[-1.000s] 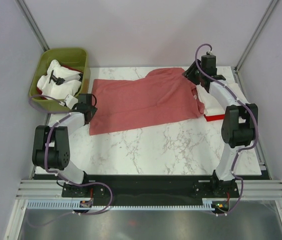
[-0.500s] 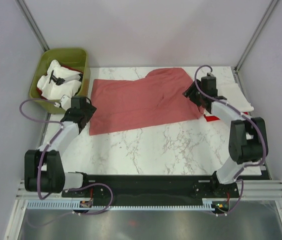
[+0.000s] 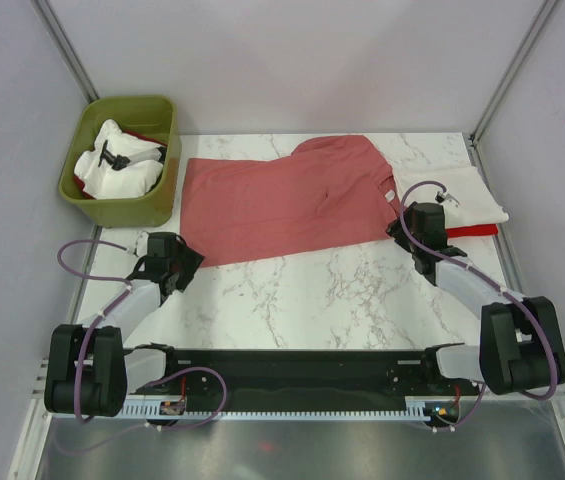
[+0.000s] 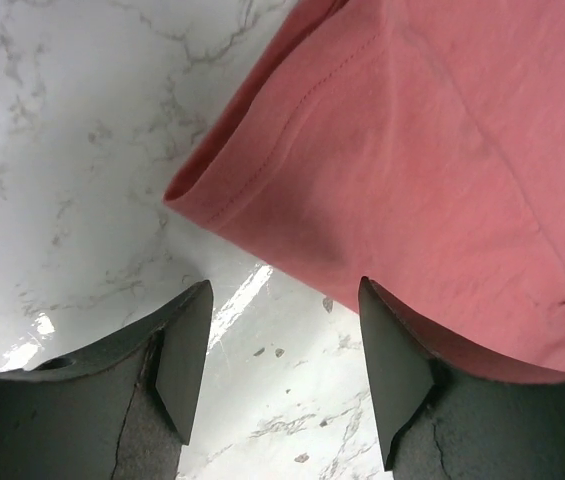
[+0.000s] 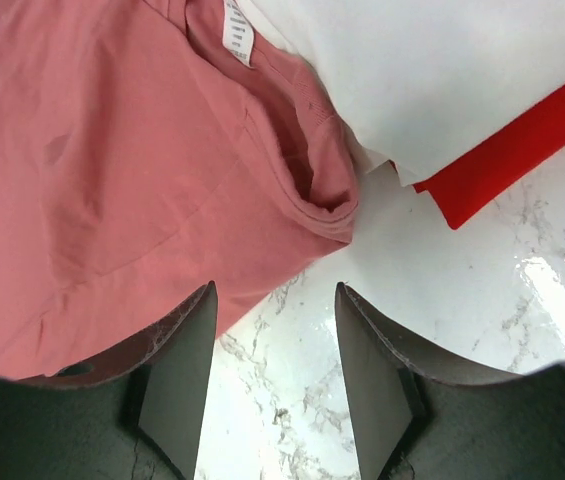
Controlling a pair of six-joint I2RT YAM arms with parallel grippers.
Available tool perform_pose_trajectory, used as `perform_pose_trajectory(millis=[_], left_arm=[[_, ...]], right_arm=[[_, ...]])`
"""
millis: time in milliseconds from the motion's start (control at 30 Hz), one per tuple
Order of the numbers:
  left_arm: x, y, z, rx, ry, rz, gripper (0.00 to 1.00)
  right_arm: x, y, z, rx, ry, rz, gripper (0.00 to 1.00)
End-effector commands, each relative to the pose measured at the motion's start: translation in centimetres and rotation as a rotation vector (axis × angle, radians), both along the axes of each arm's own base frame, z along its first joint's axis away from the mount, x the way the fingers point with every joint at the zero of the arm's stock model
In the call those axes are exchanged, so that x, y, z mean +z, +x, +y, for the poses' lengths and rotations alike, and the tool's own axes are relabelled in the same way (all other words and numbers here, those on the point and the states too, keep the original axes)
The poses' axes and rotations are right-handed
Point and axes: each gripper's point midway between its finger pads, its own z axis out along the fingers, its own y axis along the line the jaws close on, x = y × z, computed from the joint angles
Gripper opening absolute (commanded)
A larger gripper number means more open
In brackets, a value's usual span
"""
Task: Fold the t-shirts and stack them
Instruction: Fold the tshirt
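Left gripper (image 4: 282,300), right gripper (image 5: 272,300) nearer; salmon-red t-shirt (image 3: 282,200) on marble table (image 3: 302,295)

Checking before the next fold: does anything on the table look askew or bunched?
The salmon-red shirt lies skewed on the table, its collar end bunched against the cream-white shirt stacked on the bright red shirt. Nothing looks torn or spilled.

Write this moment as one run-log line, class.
salmon shirt: spread on table | left gripper: open, empty, at its near-left corner | right gripper: open, empty, by neck-tag end | cream shirt: atop red shirt
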Motion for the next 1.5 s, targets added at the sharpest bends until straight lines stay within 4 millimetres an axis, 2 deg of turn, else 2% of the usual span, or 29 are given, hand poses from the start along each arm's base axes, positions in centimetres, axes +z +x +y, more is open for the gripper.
perform_pose_trajectory(millis=[0, 133, 167, 233, 267, 400, 467, 600, 700, 733, 800, 833, 900, 933, 1033, 1367, 1467], left_arm=[[1.5, 1.5, -1.2, -0.006, -0.073, -0.144, 0.67], [0.9, 1.6, -0.1, 0.017, -0.016, -0.157, 0.67], [1.0, 1.7, -0.3, 0.006, -0.018, -0.158, 0.66], [0.8, 1.6, -0.5, -0.004, -0.029, -0.152, 0.66], [0.5, 1.4, -0.4, 0.005, -0.025, -0.144, 0.66], [0.6, 1.3, 0.4, 0.042, 0.001, -0.142, 0.66], [0.8, 1.3, 0.6, 0.051, 0.007, -0.15, 0.66], [1.2, 1.1, 1.2, 0.083, 0.018, -0.169, 0.65], [1.2, 0.9, 1.6, 0.103, 0.028, -0.174, 0.65], [1.1, 0.8, 1.7, 0.112, 0.033, -0.17, 0.63], [1.1, 0.8, 1.9, 0.119, 0.036, -0.172, 0.61], [1.1, 0.8, 2.0, 0.126, 0.038, -0.172, 0.61], [1.2, 0.8, 2.1, 0.134, 0.038, -0.174, 0.58], [1.2, 0.8, 2.3, 0.144, 0.043, -0.177, 0.53], [1.1, 0.9, 2.5, 0.165, 0.04, -0.19, 0.49], [0.9, -0.2, 2.7, 0.192, 0.033, -0.168, 0.51], [0.0, -0.3, 2.8, 0.213, 0.028, -0.134, 0.5]], right_arm=[[0.5, 2.0, 0.0, -0.014, 0.005, -0.079, 0.58], [-1.2, 2.9, 0.1, -0.028, 0.008, -0.052, 0.57], [-2.3, 3.0, -0.1, -0.032, -0.004, -0.027, 0.57], [-3.1, 3.3, -0.8, -0.067, -0.023, -0.012, 0.55], [-4.5, 3.2, -1.1, -0.077, -0.018, 0.024, 0.54], [-5.1, 4.2, -2.3, -0.118, -0.023, 0.034, 0.51], [-5.5, 4.2, -2.7, -0.145, -0.028, 0.048, 0.45], [-5.5, 4.6, -2.7, -0.157, -0.012, 0.044, 0.4], [-5.4, 4.5, -3.1, -0.18, -0.018, 0.045, 0.29], [-5.4, 4.3, -3.0, -0.181, -0.017, 0.046, 0.19], [-5.2, 3.9, -3.1, -0.195, 0.003, 0.039, 0.09], [-5.2, 3.7, -2.8, -0.191, 0.017, 0.036, 0.0], [-4.5, 3.9, -2.1, -0.169, 0.062, 0.0, 0.0], [-4.8, 3.6, -2.0, -0.174, 0.073, 0.003, 0.0], [-5.4, 3.2, -1.7, -0.18, 0.094, 0.024, 0.0], [-5.1, 3.0, -1.4, -0.168, 0.117, 0.026, 0.0], [-5.1, 3.1, -1.4, -0.171, 0.119, 0.026, 0.0]])
